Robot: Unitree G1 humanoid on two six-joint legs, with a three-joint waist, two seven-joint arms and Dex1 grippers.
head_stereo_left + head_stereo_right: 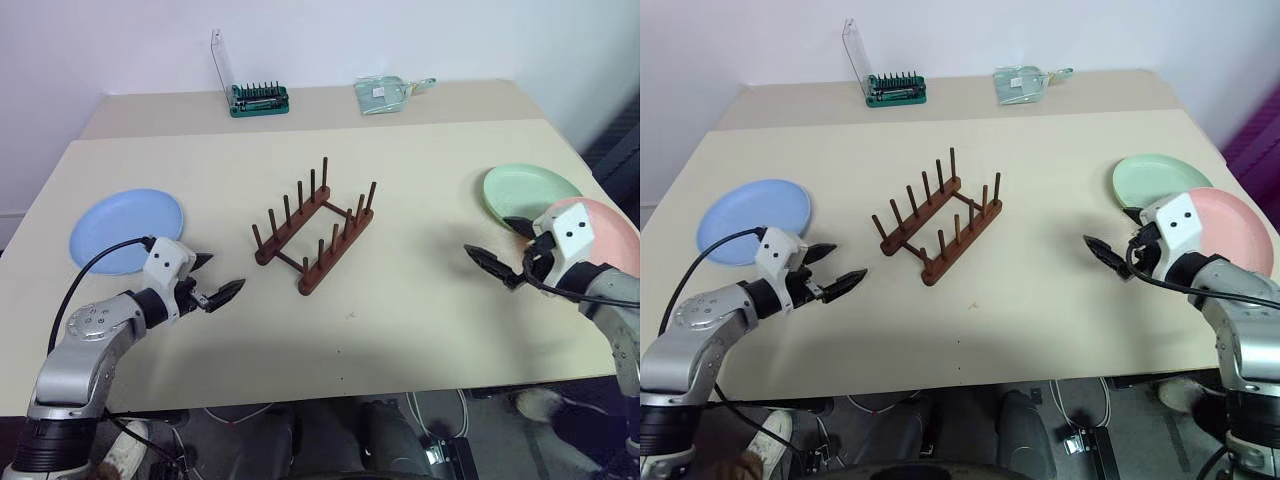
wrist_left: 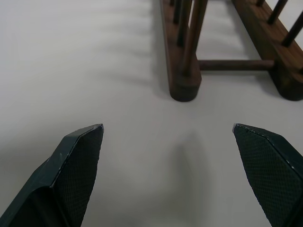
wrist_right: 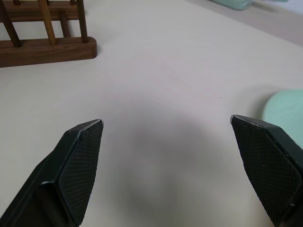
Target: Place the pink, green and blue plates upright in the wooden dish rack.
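Beige table [image 1: 400, 330]: bears all items; a second, slightly darker tabletop abuts its far edge.

Blue plate [image 1: 125, 228]: flat on table at robot's left, near the left edge.

Pink plate [image 1: 1235, 228]: flat at robot's right edge, overlapping the near rim of the green plate [image 1: 530, 190], which lies just beyond it, also flat.

Wooden dish rack [image 1: 315, 235]: dark reddish-brown, approx. centre of table, set diagonally; two parallel rails w/ upright pegs, joined by thin crossbars. No plate in it. Well apart from all three plates.

Left gripper [image 1: 215, 282]: hovers over table between blue plate and rack, pointing toward rack; jaws spread wide, nothing between them. In left wrist view, the two black fingertips [image 2: 78, 156] frame bare tabletop, w/ the rack's near end ahead.

Right gripper [image 1: 1115, 250]: at near-left side of pink & green plates, pointing inward toward rack; jaws likewise wide apart, holding nothing. Right wrist view shows green plate rim beside one finger.

Green tool case [image 1: 260, 98]: on far tabletop, clear lid standing open.

Pale green packet [image 1: 385, 94]: on far tabletop, right of case.
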